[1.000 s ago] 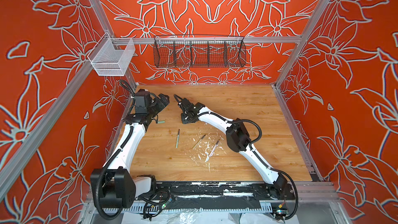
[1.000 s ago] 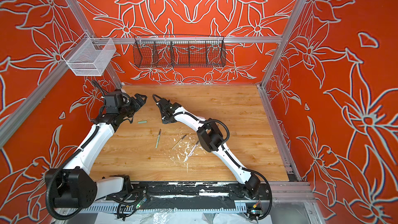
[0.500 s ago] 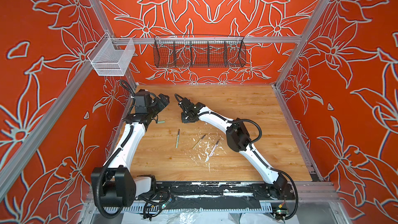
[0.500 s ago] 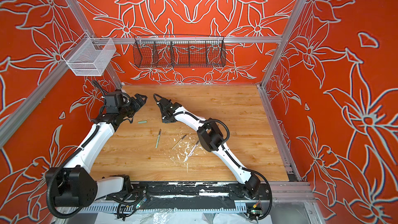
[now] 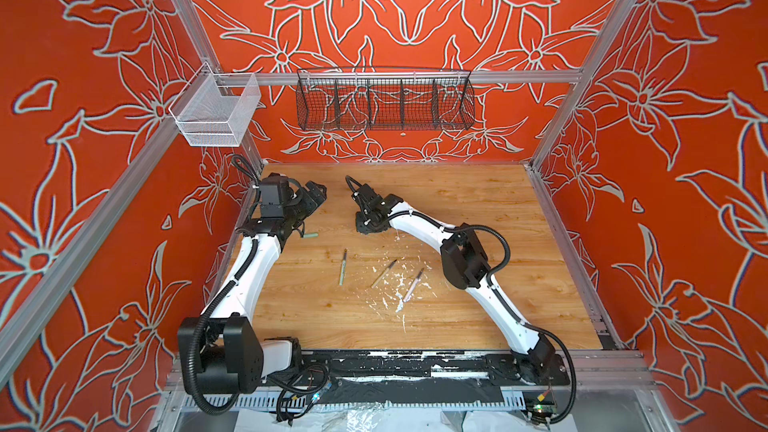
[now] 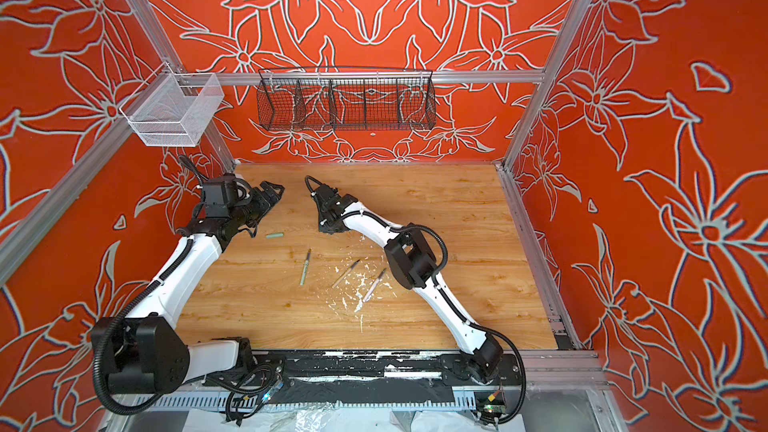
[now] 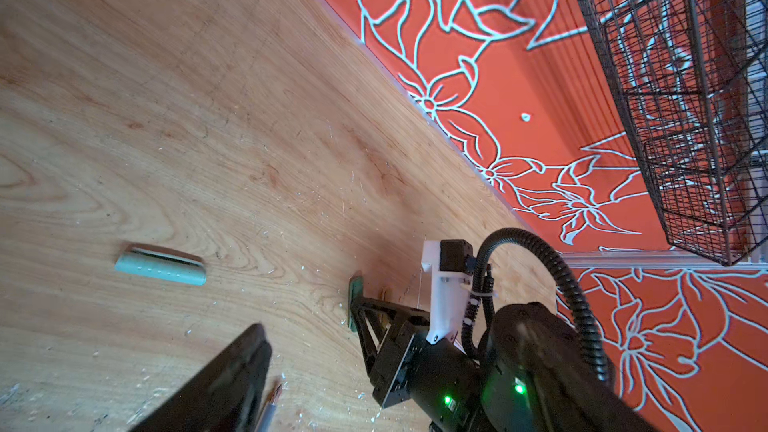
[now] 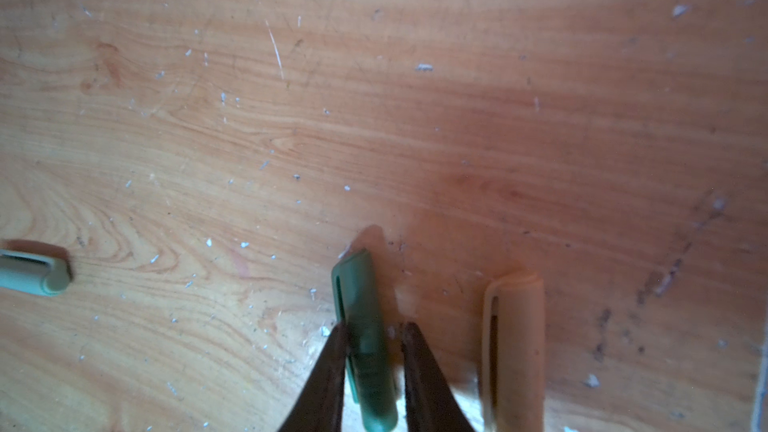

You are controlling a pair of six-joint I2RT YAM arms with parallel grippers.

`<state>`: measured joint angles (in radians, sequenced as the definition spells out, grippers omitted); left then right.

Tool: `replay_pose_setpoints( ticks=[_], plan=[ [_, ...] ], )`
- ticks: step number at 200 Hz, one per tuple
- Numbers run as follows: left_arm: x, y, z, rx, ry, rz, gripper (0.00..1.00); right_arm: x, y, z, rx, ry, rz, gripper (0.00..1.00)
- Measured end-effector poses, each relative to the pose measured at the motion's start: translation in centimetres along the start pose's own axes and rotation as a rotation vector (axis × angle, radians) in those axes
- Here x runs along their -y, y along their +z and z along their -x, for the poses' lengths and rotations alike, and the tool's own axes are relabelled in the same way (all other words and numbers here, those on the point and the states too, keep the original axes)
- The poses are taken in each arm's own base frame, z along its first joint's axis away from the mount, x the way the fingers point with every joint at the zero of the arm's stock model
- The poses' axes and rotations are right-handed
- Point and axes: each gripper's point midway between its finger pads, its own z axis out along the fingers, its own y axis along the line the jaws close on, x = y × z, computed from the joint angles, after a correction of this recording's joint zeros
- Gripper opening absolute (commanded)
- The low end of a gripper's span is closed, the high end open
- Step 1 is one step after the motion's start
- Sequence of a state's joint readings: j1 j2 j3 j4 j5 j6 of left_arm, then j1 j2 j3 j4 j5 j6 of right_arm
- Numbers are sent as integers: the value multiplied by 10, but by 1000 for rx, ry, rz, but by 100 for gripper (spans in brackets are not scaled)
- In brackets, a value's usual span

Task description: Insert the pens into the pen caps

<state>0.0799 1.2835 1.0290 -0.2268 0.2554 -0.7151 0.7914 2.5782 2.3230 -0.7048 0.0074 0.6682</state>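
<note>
The wooden counter (image 5: 478, 218) fills the floor of the red, flower-patterned cell. On the back rail above it hangs a long black wire basket (image 5: 384, 103) split into five compartments, and through its mesh only the wall pattern shows. A smaller white mesh basket (image 5: 216, 114) hangs at the back left corner, likewise showing nothing but wall through its sides. The left gripper (image 5: 316, 194) hovers above the counter's back left part with its jaws spread wide and nothing between them. The right gripper (image 8: 375, 326) points down at the counter just left of centre. Its jaws stand narrow on either side of the dark green cap (image 8: 361, 305), one pressed against it and a sliver of light beside the other, so I cannot tell whether they have it clamped. Three pens lie loose nearer the front, well apart from one another: the pale green pen (image 5: 342, 270), the tan pen (image 5: 383, 274) and the pink pen (image 5: 412, 285), the last two among white paint flecks (image 5: 390, 284). The tan cap (image 8: 515, 326) lies just beside the dark green one, roughly parallel to it. The pale green cap (image 5: 311, 235) lies alone near the left arm.
</note>
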Motion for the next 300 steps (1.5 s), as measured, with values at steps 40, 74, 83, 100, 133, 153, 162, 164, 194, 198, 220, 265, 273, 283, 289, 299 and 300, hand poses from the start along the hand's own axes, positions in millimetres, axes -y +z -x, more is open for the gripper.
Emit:
replay_pose_setpoints(
  ticks=[40, 74, 83, 100, 133, 153, 162, 164, 194, 198, 220, 265, 273, 283, 289, 299, 300],
  plan=[
    [0, 0, 0, -3, -1, -3, 92, 0, -3, 0, -4, -5, -8, 21],
    [0, 0, 0, -4, -2, -5, 92, -2, -8, 4, 6, -9, -8, 22],
    [1, 0, 0, -5, -2, -6, 92, -2, -8, 3, 3, -10, -11, 22],
    [0, 0, 0, -5, -2, -5, 92, 0, -6, 0, -7, -12, -17, 22],
    [0, 1, -1, -7, -2, -4, 92, 3, 0, -4, -21, -15, -28, 22],
    [-1, 2, -1, -8, -3, -2, 92, 3, 1, -4, -24, -17, -30, 22],
    [-1, 2, -1, -9, -3, -1, 92, 3, 1, -3, -23, -18, -29, 22],
    [-1, 2, -1, -9, -3, -1, 92, 3, 1, -3, -23, -18, -29, 21],
    [-1, 2, -1, -9, -4, -1, 92, -1, 1, -5, -24, -25, -26, 18],
    [-1, 2, -1, -9, -4, -1, 92, -1, 1, -5, -24, -25, -26, 18],
    [-2, 2, -1, -9, -4, 0, 92, -3, 1, -7, -25, -29, -24, 16],
    [-1, 2, -1, -11, -5, -2, 93, -10, -6, -8, -14, -35, 0, 15],
    [-1, 2, -1, -12, -4, -4, 93, -10, -13, -8, -10, -34, 4, 14],
    [0, 2, -2, -15, -4, -8, 93, -9, -24, -7, -3, -31, 9, 14],
    [0, 2, -2, -17, -4, -11, 93, -8, -32, -7, 5, -28, 14, 14],
    [1, 3, -3, -23, -3, -17, 93, -4, -47, -6, 17, -20, 21, 14],
    [1, 3, -3, -24, -4, -18, 93, -3, -50, -7, 18, -20, 24, 14]
  ],
)
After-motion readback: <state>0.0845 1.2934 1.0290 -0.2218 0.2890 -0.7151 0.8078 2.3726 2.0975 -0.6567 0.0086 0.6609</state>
